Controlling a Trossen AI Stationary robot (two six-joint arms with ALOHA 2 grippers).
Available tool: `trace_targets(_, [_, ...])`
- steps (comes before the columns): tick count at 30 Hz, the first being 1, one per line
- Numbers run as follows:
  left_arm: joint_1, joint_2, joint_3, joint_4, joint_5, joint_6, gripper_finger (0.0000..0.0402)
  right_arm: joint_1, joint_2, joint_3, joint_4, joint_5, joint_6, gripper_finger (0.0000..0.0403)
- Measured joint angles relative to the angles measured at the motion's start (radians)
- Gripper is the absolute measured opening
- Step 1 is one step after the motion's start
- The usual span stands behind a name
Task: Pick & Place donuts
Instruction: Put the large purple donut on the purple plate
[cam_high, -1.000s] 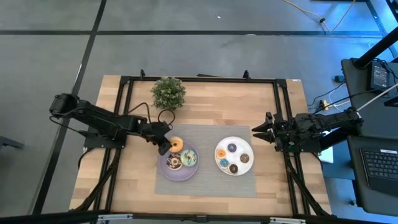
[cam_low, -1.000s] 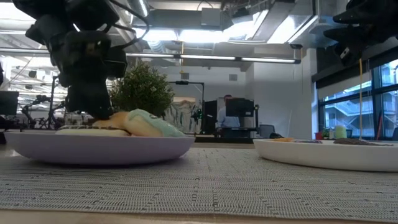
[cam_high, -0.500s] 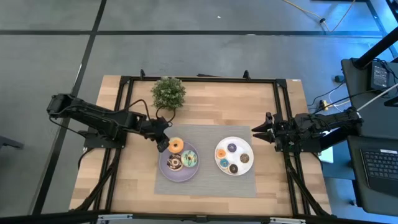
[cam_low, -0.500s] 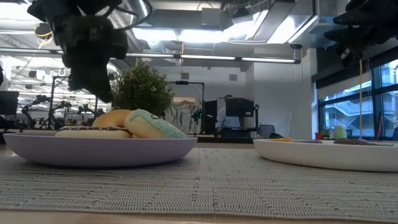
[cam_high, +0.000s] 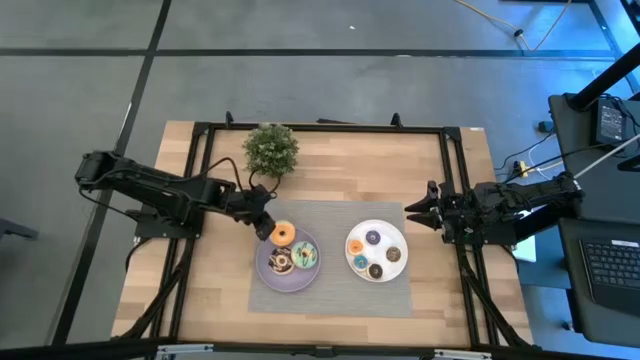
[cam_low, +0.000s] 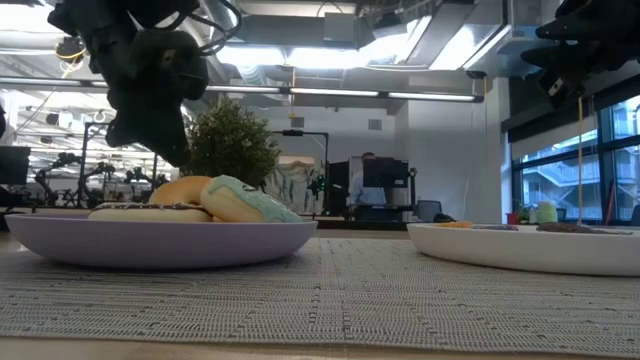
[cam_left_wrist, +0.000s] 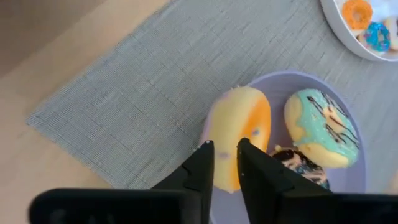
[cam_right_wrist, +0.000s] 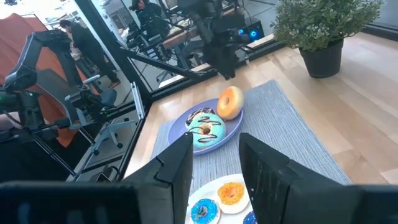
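Observation:
Three bigger donuts sit on the lilac plate (cam_high: 288, 278): an orange-iced one (cam_high: 282, 234) leaning on the plate's far-left rim, a green one (cam_high: 305, 254) and a chocolate-white one (cam_high: 280, 262). Several tinier donuts, among them orange (cam_high: 356, 246), purple (cam_high: 373, 238) and blue (cam_high: 360, 262), lie on the white plate (cam_high: 398, 236). My left gripper (cam_high: 263, 230) hovers just left of the orange-iced donut (cam_left_wrist: 239, 134), above it and clear of it, its fingers narrowly open (cam_left_wrist: 225, 144). My right gripper (cam_high: 410, 215) waits open at the table's right side.
Both plates rest on a grey woven placemat (cam_high: 330, 215). A small potted plant (cam_high: 270, 148) stands at the far edge, just behind my left gripper. Bare wood lies on the table's near left and along its far side (cam_high: 360, 165). A dark frame runs round the table.
My left gripper has risen from the orange-iced donut and drawn back a little toward the table's far left. The donut stays leaning on the lilac plate's rim. My right arm has kept still.

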Motion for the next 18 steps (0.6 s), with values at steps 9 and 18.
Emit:
trace_targets(9, [0.005, 0.0, 0.0, 0.008, 0.009, -0.001, 0.014, 0.0, 0.0, 0.0, 0.0, 0.0, 0.0, 0.0132])
trace_targets(18, [0.005, 0.027, -0.035, 0.015, 0.058, -0.041, 0.0152, 0.0, 0.0, 0.0, 0.0, -0.027, 0.001, 0.0132])
